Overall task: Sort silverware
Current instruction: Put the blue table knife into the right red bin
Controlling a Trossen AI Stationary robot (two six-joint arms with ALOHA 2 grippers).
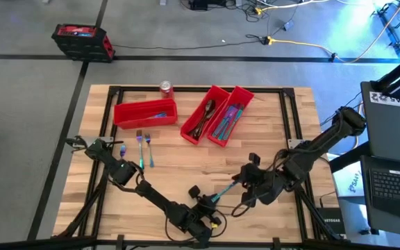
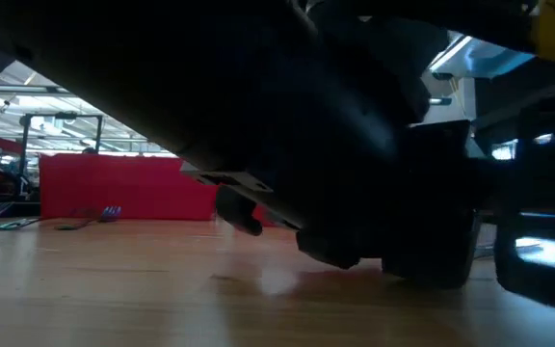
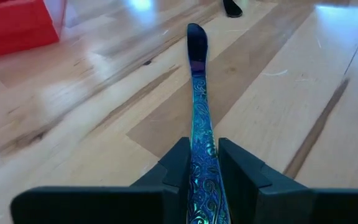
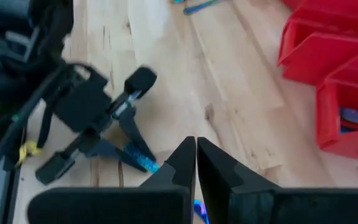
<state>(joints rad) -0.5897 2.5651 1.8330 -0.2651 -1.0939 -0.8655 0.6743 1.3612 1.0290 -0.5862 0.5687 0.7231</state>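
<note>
On the left part of the wooden table (image 1: 82, 187), three loose pieces of silverware (image 1: 143, 147) lie side by side, just near of the leftmost red bin (image 1: 145, 112). A red soda can (image 1: 165, 87) stands at that bin's far right corner. Two more red bins (image 1: 217, 114) sit angled at the table's centre far side, each containing silverware.

At the near centre, the left gripper (image 3: 201, 163) holds a patterned blue-teal utensil (image 3: 199, 112) by its handle, the fingers closed narrowly on it. The utensil extends low over the table toward the right.

To the right of it, the right gripper (image 4: 196, 158) is positioned well above the table with its fingers pressed together, empty. It sits just beside the far end of the held utensil.
</note>
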